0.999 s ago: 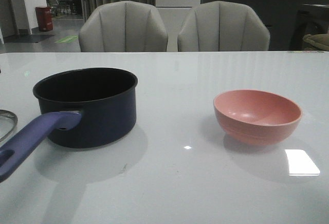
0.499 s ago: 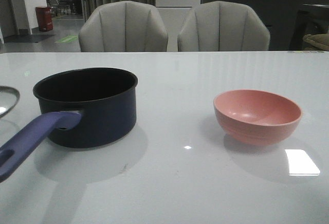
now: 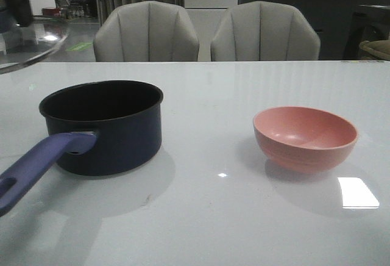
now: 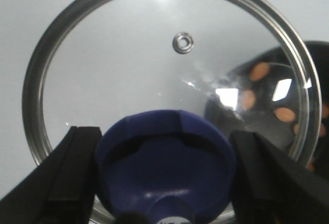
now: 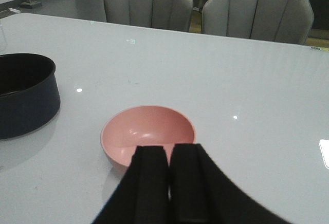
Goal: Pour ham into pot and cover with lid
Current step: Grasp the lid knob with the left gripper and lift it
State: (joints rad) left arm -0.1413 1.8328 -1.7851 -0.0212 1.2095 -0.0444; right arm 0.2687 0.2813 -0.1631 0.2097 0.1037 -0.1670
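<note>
Ham (image 4: 259,72) is already in the pot (image 3: 106,125). Left gripper (image 4: 164,178) clamps the lid (image 4: 128,80) knob up beside the pot; right gripper (image 5: 168,183) is closed, empty.

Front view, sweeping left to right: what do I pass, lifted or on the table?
Lid held up at the far left edge → pot on the table → pink bowl.

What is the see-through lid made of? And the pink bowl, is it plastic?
The lid looks like clear glass, since the ham slices show through it, with a shiny metal rim and a smooth blue knob, probably plastic. The pink bowl looks matte with a soft sheen, so plastic or ceramic; I can't tell which.
</note>
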